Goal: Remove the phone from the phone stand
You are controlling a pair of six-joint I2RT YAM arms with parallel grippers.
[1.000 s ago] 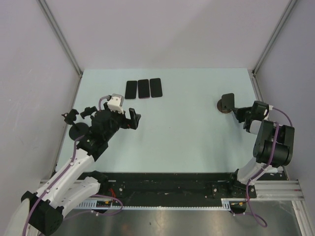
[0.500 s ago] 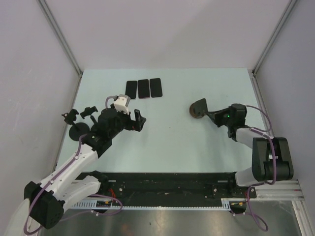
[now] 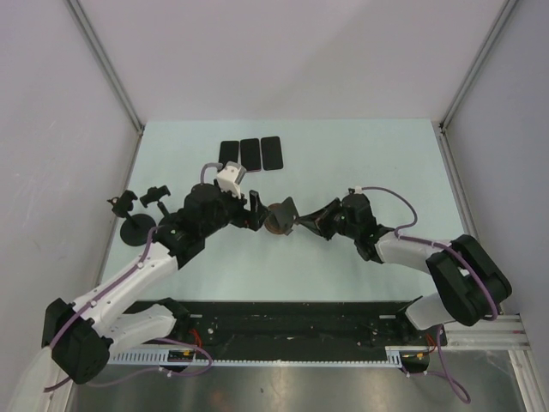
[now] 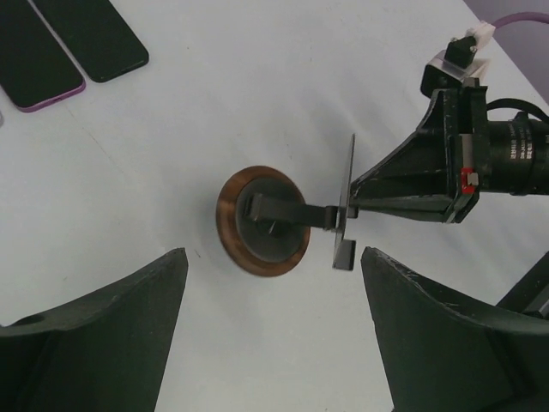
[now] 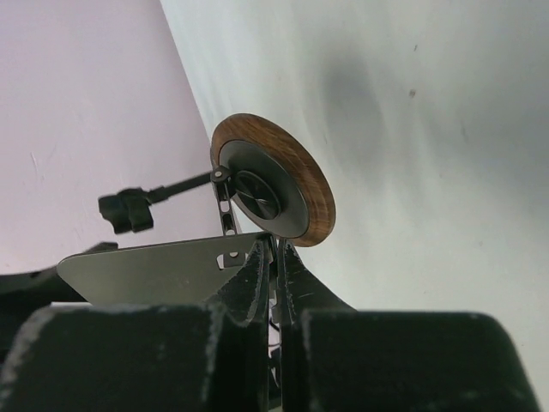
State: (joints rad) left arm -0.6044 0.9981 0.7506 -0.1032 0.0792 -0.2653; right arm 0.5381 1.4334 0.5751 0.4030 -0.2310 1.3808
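Gripping one stand [image 4: 262, 221], right end effector [image 3: 301, 221] (three phones [image 3: 250, 154] lie flat).

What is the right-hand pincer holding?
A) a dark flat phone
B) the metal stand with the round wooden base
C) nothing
B: the right pincer is shut on the plate of the metal stand with the round wooden base; the three dark flat phones lie far from it.

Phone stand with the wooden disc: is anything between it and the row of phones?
No. The left wrist view shows only bare table between the phone stand and the phones.
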